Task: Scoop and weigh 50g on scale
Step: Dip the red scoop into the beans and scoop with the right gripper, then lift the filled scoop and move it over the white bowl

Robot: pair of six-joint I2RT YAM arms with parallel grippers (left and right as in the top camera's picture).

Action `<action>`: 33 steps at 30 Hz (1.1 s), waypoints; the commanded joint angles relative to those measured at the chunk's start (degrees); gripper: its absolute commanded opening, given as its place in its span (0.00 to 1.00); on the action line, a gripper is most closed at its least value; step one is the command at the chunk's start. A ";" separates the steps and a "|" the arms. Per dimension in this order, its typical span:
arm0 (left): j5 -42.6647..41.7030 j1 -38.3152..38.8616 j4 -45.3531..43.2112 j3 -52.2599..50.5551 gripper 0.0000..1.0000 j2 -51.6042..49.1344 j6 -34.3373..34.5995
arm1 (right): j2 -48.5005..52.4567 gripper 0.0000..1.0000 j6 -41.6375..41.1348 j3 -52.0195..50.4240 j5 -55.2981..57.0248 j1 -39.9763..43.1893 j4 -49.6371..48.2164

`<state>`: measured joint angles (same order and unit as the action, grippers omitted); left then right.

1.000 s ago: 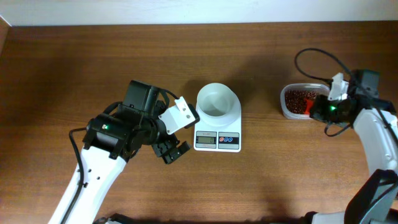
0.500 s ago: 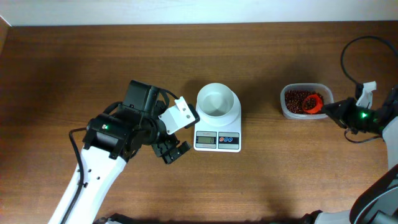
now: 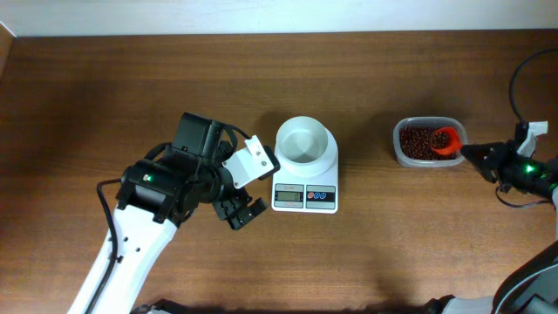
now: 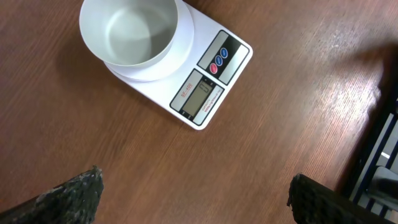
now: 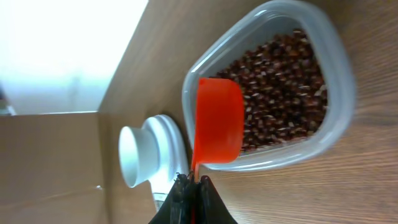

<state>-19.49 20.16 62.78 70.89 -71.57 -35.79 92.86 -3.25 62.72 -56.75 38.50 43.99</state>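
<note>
The right gripper point(image 5: 191, 185) is clamped on the handle of one red scoop point(image 5: 217, 118), whose cup is over one clear tub point(image 5: 341, 74) of beans point(image 5: 280, 81). The left gripper point(image 3: 241, 212) hangs wide open just left of the one scale point(image 3: 304, 197), which carries one white bowl point(image 3: 303, 141).

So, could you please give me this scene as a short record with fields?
Scale: white, display reads 0
Bowl: white, empty, on scale
Tub: holds red beans, right of scale
Scoop: orange, over tub
Left end effector: open, beside scale
Right end effector: shut on scoop handle
</note>
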 commanded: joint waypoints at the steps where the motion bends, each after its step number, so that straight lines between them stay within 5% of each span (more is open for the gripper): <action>1: -0.63 -0.09 -0.11 0.48 0.99 0.98 0.17 | 0.22 0.04 0.02 0.50 -5.90 0.15 0.24; 9: -0.63 -0.09 -0.11 0.48 0.99 0.98 0.17 | 0.22 0.04 -0.02 0.50 -13.35 -1.44 1.27; 21: -0.63 -0.09 -0.11 0.48 0.99 0.98 0.17 | 0.22 0.04 -0.68 0.50 -13.31 -20.85 0.55; 33: -0.63 -0.09 -0.11 0.48 0.99 0.98 0.17 | 0.22 0.04 -18.73 0.50 -9.68 -35.54 -17.53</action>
<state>-19.49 20.16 62.78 70.89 -71.57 -35.79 92.88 -17.82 62.70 -68.16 5.34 27.75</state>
